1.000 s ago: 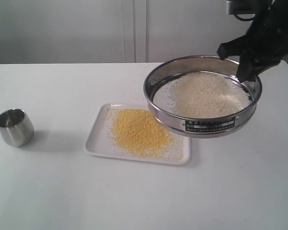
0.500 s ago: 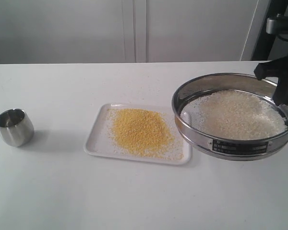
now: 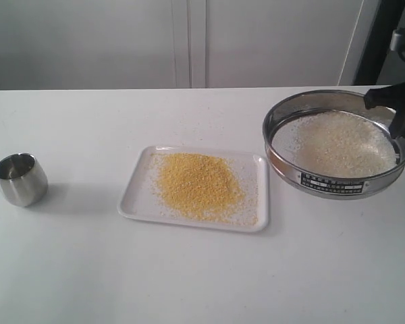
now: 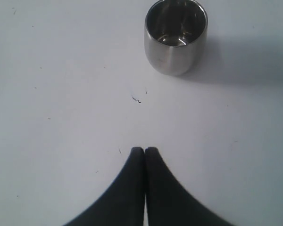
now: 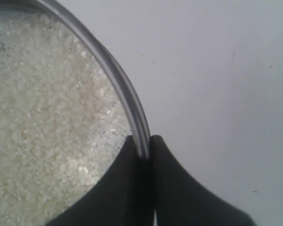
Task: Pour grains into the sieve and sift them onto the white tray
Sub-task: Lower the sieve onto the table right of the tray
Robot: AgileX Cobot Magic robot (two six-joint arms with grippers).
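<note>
The steel sieve [image 3: 337, 181] is held above the table's right side, right of the white tray [image 3: 136, 199], with whitish rice-like grains [image 3: 341, 142] left on its mesh. A pile of fine yellow grains [image 3: 196, 183] lies on the tray. My right gripper [image 3: 399, 125] is shut on the sieve's far right rim; in the right wrist view the rim [image 5: 118, 80] runs between the fingers of that gripper [image 5: 143, 143], rice [image 5: 42, 117] on one side. My left gripper [image 4: 145, 150] is shut on nothing above bare table; it does not show in the exterior view.
A small steel cup [image 3: 20, 178] stands at the table's left, also seen as the cup [image 4: 175, 36] ahead of the left fingers. Stray granules dot the tray around the yellow pile. A dark post [image 3: 378, 40] rises at the back right.
The right gripper carried the sieve from above the tray's right end to the right and down; it now hangs in the air beside the tray. Cup and tray have not moved.
</note>
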